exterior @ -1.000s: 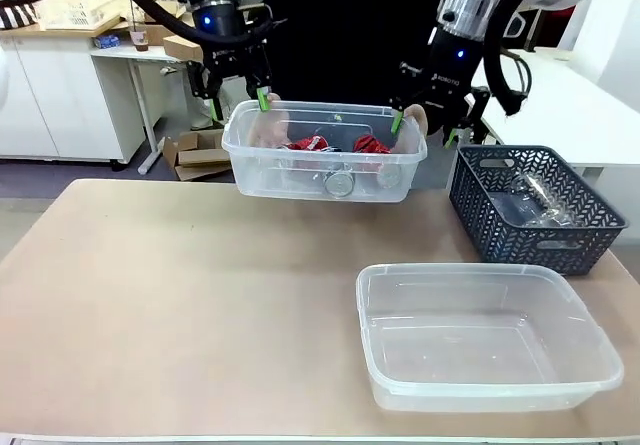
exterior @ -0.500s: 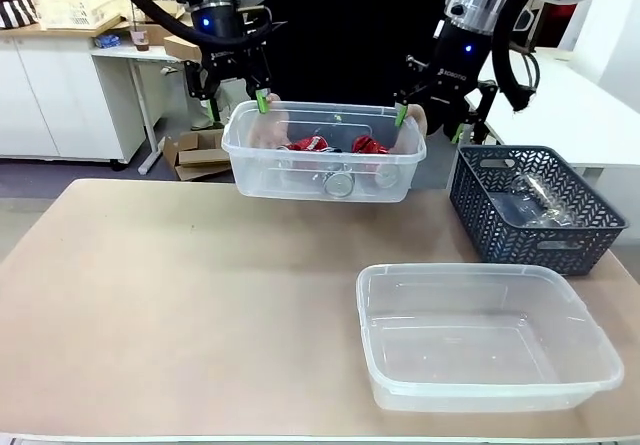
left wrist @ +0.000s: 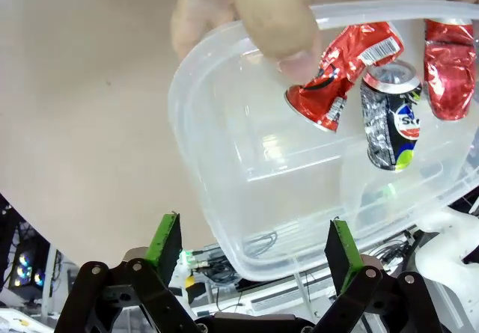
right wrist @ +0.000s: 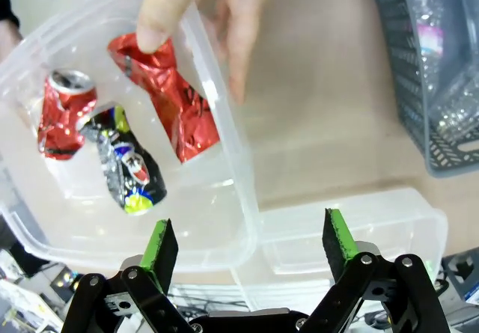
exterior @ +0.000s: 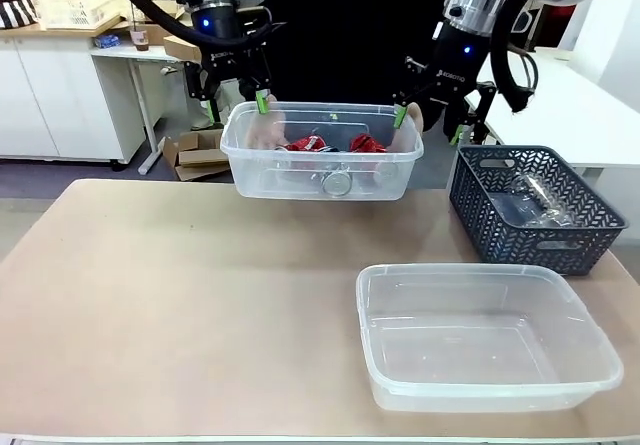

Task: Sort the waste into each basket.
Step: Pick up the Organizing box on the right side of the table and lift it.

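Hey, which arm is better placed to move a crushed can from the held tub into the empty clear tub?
Probably the right: its open right gripper hovers at the right end of the held tub, nearer the empty clear tub; the left gripper is farther.

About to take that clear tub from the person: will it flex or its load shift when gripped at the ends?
Likely flexible: the clear tub has thin see-through walls, so its rim may bend under a pinch. Probably light: it holds a few crushed cans. They lie loose, so they may slide if it tilts.
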`<action>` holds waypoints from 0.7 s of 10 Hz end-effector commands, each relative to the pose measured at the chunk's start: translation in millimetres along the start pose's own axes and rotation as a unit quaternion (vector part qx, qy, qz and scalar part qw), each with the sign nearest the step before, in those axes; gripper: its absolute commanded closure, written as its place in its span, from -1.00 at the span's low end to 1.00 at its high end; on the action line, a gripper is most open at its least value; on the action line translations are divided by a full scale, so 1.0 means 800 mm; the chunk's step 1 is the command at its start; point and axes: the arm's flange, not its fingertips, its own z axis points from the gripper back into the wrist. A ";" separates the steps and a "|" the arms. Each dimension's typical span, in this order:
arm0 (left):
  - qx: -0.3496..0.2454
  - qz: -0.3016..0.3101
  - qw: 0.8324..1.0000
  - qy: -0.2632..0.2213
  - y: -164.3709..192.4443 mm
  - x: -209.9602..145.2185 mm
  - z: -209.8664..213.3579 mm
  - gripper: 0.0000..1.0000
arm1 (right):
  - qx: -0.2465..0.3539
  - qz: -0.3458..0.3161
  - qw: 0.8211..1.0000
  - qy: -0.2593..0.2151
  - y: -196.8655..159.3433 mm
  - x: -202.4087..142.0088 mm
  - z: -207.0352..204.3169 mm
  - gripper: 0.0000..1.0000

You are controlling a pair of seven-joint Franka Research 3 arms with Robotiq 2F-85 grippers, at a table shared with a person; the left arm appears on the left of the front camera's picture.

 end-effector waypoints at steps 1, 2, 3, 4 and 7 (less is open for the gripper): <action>-0.003 0.000 1.000 0.000 -0.002 0.001 0.006 -1.00 | 0.000 -0.001 1.000 -0.001 0.001 0.000 0.001 -1.00; 0.000 0.000 1.000 0.000 0.000 0.000 0.000 -1.00 | 0.000 0.000 1.000 0.000 0.000 0.000 0.000 -1.00; 0.000 -0.026 1.000 -0.012 -0.023 -0.019 0.005 -1.00 | 0.043 0.044 0.998 0.011 -0.017 -0.028 0.024 -1.00; -0.016 -0.053 0.998 -0.034 -0.036 -0.059 0.012 -1.00 | 0.069 0.058 0.996 0.014 -0.048 -0.056 0.047 -1.00; -0.068 -0.144 0.985 -0.066 -0.059 -0.194 -0.007 -1.00 | 0.148 0.084 0.984 0.055 -0.147 -0.147 0.089 -1.00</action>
